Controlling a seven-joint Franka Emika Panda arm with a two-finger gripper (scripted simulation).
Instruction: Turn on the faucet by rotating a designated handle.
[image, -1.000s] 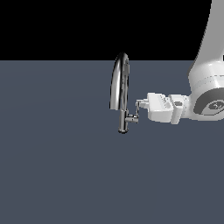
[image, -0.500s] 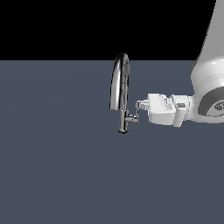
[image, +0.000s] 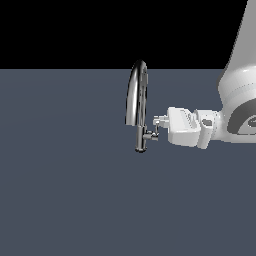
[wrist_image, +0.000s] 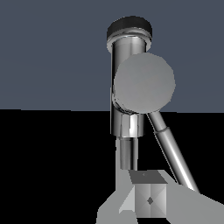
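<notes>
The gripper (image: 158, 121) has crept a bit closer to the faucet (image: 137, 105) and now touches the small handle (image: 154, 131) on its side, w/ claw state hard to tell, so turning has begun.

Faucet (image: 138, 107) apparently stands on grey floor (image: 65, 190).

A flat slate-grey floor (image: 65, 200) meets plain black backdrop (image: 65, 30) — evenly lit.

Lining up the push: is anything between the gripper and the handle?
Nothing. In the exterior view the gripper is right at the handle, with only the faucet beyond; whether they touch I cannot tell.
</notes>
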